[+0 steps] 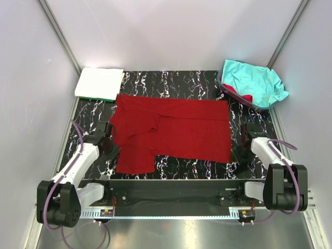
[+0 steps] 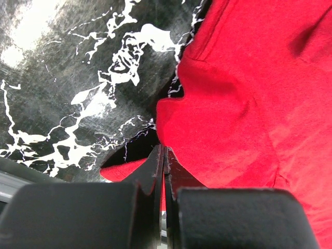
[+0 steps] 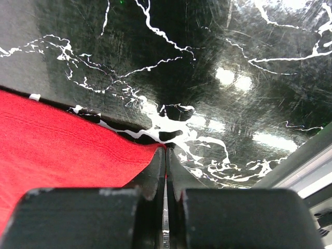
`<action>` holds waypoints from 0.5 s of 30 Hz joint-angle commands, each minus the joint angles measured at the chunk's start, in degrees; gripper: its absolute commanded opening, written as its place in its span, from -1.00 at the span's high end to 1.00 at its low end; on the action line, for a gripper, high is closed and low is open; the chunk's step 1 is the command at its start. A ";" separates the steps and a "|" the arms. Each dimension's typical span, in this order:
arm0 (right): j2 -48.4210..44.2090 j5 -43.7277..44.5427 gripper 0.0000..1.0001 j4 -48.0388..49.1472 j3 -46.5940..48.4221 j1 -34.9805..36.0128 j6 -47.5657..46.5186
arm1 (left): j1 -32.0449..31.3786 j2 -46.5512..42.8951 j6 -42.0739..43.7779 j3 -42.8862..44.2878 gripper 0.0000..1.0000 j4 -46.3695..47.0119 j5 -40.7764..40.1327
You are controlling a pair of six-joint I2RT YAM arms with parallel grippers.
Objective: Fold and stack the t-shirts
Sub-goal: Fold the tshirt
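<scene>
Pinching the dark red t-shirt [image 1: 176, 129] to fold it.
Left end effector [image 2: 163, 153] closed on its 9 o'clock edge, right end effector [image 3: 165, 151] closed on its 4 o'clock corner.

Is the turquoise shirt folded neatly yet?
No, the turquoise t-shirt lies crumpled in a heap at the far right.

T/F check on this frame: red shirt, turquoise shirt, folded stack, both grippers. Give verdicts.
1. The dark red t-shirt lies spread on the mat. True.
2. The turquoise t-shirt is folded flat. False: it is crumpled at the far right corner.
3. The white folded t-shirt sits on the green one. True.
4. The right gripper is wide open. False: it is shut, tips at the red shirt's corner.
5. The left gripper hangs over the stack. False: it is shut on the dark red t-shirt at its left edge.
</scene>
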 commanded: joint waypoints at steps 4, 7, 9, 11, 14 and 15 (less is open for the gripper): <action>-2.83 1.09 1.00 -2.20 1.77 0.44 -4.29 | -0.71 -1.97 2.24 5.61 1.00 -0.99 -3.46; -4.16 0.12 1.00 -3.70 2.03 0.79 -7.01 | -1.50 -3.11 3.22 7.37 1.00 -2.84 -5.13; -4.95 -0.49 1.00 -4.23 2.65 0.96 -10.07 | -2.20 -4.43 2.96 7.99 1.00 -3.37 -5.83; -5.22 -0.58 1.00 -4.93 4.49 1.05 -12.28 | -2.81 -5.48 2.69 8.70 1.00 -3.64 -6.10; -5.57 -0.23 1.00 -4.94 7.48 1.14 -17.46 | -3.08 -7.33 2.60 9.22 1.00 -2.58 -5.93; -5.57 -0.41 1.00 -4.85 8.35 1.14 -20.09 | -3.26 -7.16 3.21 9.40 1.00 -2.23 -5.84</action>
